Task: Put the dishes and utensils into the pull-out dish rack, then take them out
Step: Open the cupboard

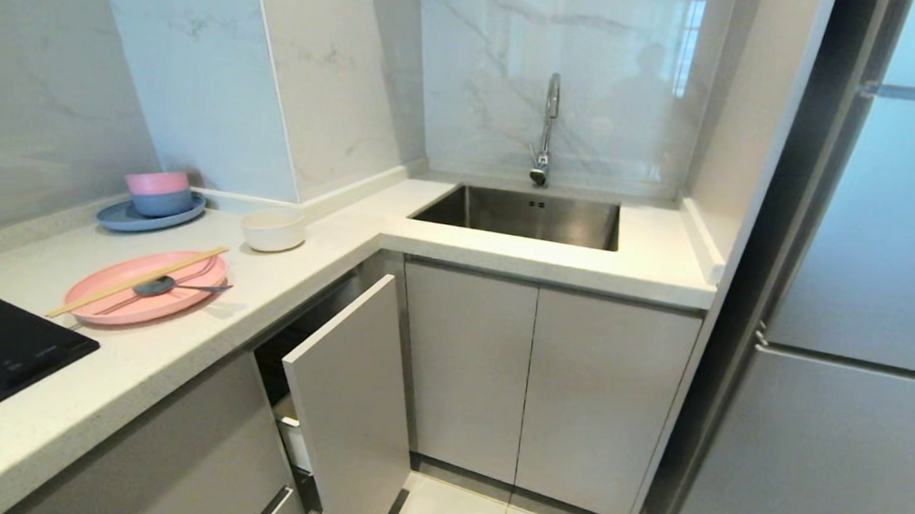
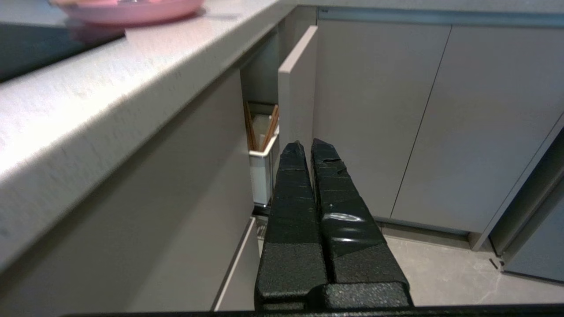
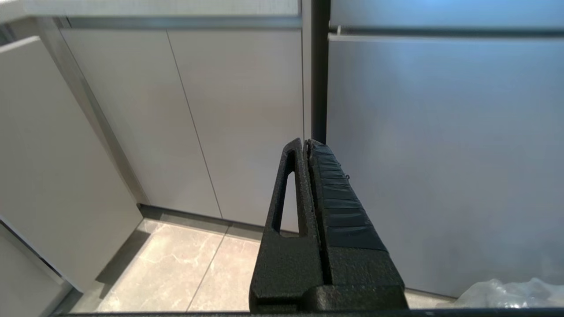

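Dishes wait on the counter; rack partly pulled out below.

In the head view's left half, the off-white bowl (image 1: 272, 228) stands behind a pink plate (image 1: 146, 286) carrying chopsticks (image 1: 137, 281) and spoon (image 1: 155, 285). The pull-out dish rack (image 1: 349, 397) sits lower centre. Left gripper (image 2: 307, 147) and right gripper (image 3: 305, 143) are both pressed together, empty.

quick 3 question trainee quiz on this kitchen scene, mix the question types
1. True or false: the chopsticks lie across the pink plate.
2. Where is the off-white bowl? A in the sink; B on the counter; C in the pull-out dish rack.
3. Fill in: the left gripper and right gripper are both ____.

Key: 1 true; 2 B; 3 shut.
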{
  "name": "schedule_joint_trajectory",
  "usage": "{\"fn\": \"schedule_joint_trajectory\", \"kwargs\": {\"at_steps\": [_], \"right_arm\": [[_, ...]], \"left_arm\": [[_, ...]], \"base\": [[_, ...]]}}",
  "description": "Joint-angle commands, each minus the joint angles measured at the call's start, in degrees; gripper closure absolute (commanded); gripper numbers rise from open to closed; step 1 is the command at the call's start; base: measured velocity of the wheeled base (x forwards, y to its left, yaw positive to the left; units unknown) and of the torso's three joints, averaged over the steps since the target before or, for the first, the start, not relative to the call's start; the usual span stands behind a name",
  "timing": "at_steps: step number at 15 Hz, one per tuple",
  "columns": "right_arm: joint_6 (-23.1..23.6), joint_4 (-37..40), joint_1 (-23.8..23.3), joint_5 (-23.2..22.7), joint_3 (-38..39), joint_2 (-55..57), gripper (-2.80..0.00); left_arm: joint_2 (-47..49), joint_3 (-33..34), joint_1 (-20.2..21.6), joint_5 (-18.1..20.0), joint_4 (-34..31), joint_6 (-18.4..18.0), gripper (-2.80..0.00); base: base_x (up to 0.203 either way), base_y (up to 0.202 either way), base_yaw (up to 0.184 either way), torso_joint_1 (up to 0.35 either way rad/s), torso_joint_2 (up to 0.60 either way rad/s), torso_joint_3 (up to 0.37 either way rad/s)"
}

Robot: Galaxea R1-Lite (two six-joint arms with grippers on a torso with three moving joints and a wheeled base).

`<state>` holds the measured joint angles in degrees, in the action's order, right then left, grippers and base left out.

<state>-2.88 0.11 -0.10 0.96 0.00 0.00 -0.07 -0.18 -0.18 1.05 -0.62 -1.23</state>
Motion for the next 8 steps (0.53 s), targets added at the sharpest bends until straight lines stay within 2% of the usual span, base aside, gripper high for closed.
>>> {"fn": "schedule_joint_trajectory", "kwargs": {"at_steps": [1,4,8], "right_arm": [[0.0,0.0,0.0,0.0,0.1,0.0,0.00],[0.0,0.0,0.0,0.0,0.1,0.0,0.00],[0.0,0.0,-0.1,0.0,0.1,0.0,0.00]], "left_arm": [[0.0,0.0,0.0,0.0,0.0,0.0,0.00],[0.0,0.0,0.0,0.0,0.0,0.0,0.00],[0.0,0.0,0.0,0.0,0.0,0.0,0.00]], "base": [[0.000,0.000,0.000,-0.202,0.50,0.295],[0.000,0.000,0.000,-0.174,0.45,0.273],[0.000,0.000,0.000,-0.036,0.10,0.062]]}}
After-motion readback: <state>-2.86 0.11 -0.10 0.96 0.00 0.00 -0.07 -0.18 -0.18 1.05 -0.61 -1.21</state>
